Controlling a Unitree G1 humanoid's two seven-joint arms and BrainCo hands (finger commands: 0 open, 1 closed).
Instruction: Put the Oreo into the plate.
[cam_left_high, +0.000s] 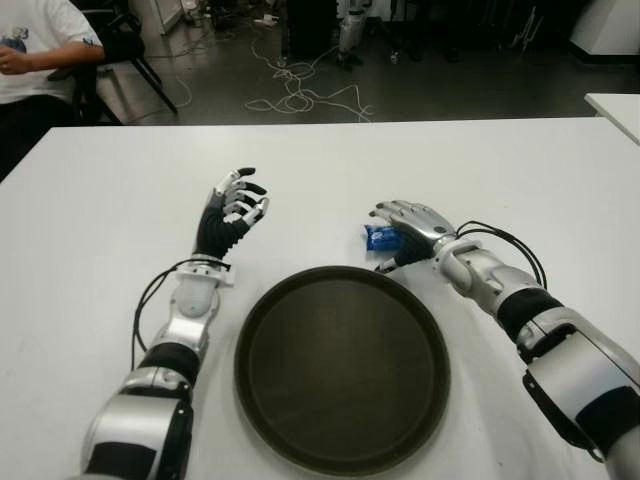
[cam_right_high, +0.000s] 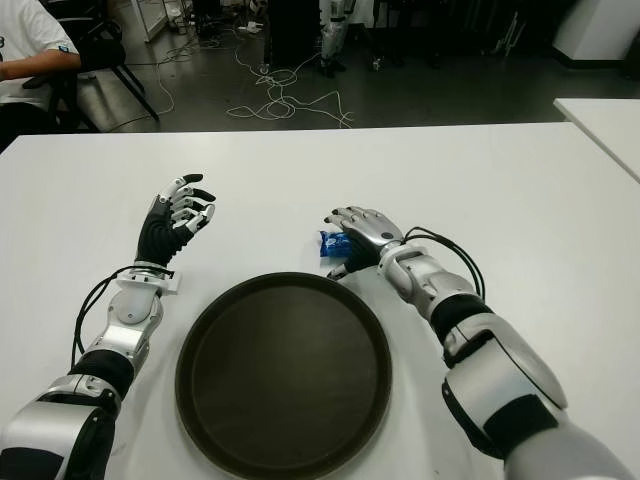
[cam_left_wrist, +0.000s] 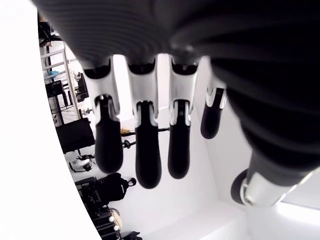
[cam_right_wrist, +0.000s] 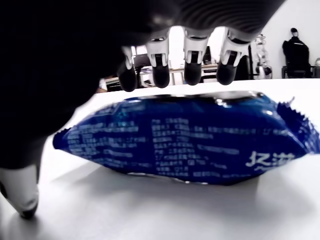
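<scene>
Oreo (cam_left_high: 378, 236) half hidden under right hand (cam_left_high: 408, 226)

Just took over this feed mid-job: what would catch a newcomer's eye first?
The big dark round plate sits bare on the white table between the arms. Just beyond its far rim, the right hand arches over a blue Oreo packet, not yet gripping it. The left hand is raised, fingers spread, left of the plate.

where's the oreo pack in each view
Left eye: Oreo pack under the right robot hand, beyond the plate.
Right eye: same, just past the plate rim.
Left wrist: not in it.
Right wrist: fills the frame, below the fingertips.
Shared landmark: the white table.
</scene>
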